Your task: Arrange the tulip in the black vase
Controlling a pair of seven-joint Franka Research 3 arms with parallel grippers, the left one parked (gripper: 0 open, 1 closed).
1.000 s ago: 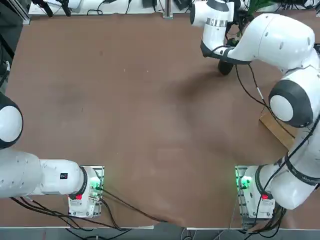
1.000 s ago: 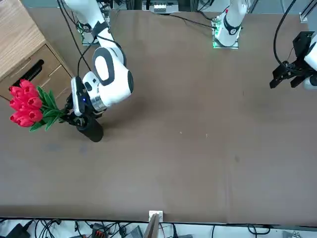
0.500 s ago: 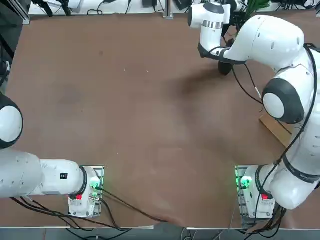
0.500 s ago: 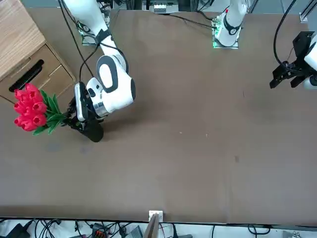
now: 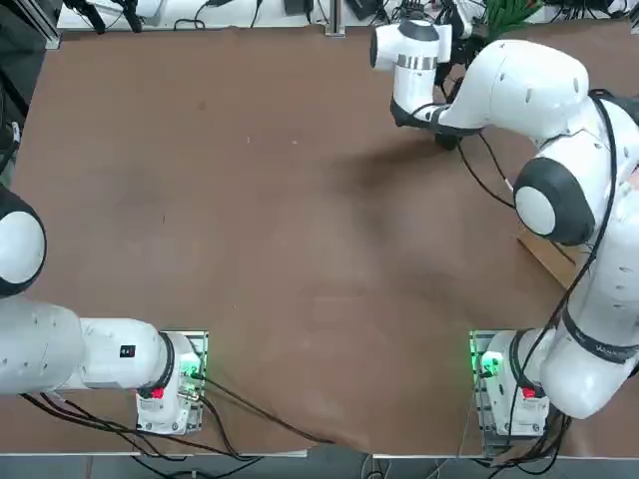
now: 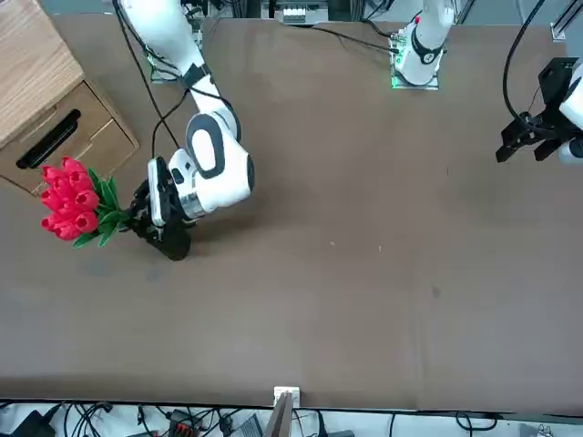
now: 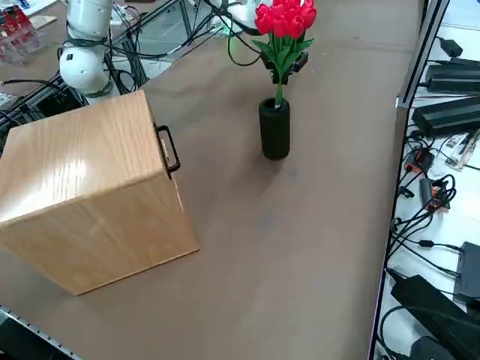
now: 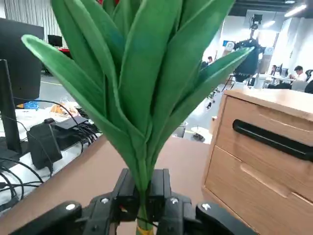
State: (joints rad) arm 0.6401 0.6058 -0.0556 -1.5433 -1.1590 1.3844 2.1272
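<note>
The tulip (image 7: 285, 16) is a bunch of red blooms with green leaves, held nearly upright right over the black vase (image 7: 274, 129). Its thin stems reach down to the vase's round mouth. My right gripper (image 7: 289, 67) is shut on the stems just under the leaves, a little above the mouth. From the front, the blooms (image 6: 71, 200) lean away from the vase (image 6: 173, 242), with the gripper (image 6: 142, 215) between them. The wrist view shows both fingers (image 8: 128, 192) pinching the stem below the leaves (image 8: 137, 98). From overhead, the arm hides most of the vase (image 5: 446, 141).
A wooden drawer cabinet (image 7: 97, 202) with a black handle stands close beside the vase on the robot's right, also showing in the front view (image 6: 46, 100). Cables and power bricks (image 7: 450, 75) lie just beyond the table's far edge.
The right arm has carried the tulip closer to the vase and tipped it more upright; seen from the front, the blooms shifted toward the vase and lower. The vase has not moved.
</note>
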